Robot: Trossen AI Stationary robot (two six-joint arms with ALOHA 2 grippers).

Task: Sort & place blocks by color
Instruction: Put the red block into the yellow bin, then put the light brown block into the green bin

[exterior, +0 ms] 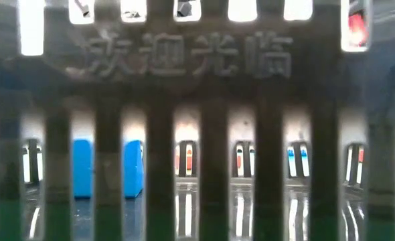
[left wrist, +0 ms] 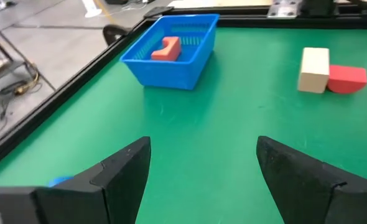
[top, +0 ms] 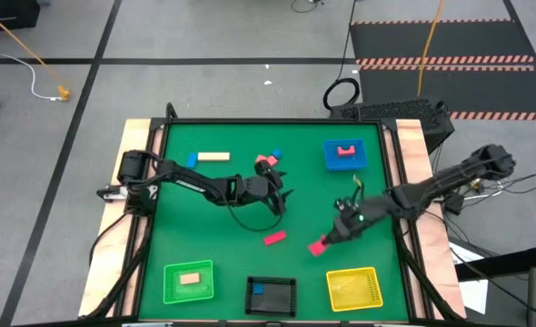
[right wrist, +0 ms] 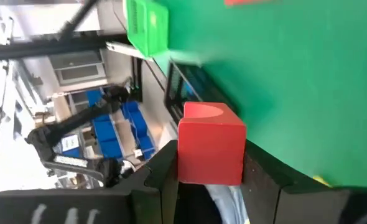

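My right gripper is shut on a red block above the table's near right part, beside the yellow tray. My left gripper stands open at mid-table with nothing between its fingers, pointing toward the blue tray, which holds a red block. Another red block lies flat on the green mat. A tan block and a red one stand side by side beyond the left gripper. A tan bar, a blue block and red blocks lie at the far side. My right gripper pinches the red block by two opposite sides between its two fingers. The end with a rounded notch sticks out past the fingertips. The fingers slant down from the table's right side. The block is lifted clear of the mat.
Along the near edge stand a green tray with a tan block, a black tray with a blue block, and the yellow tray. The black tray's mesh wall fills the low view. Open green mat lies between the two grippers.
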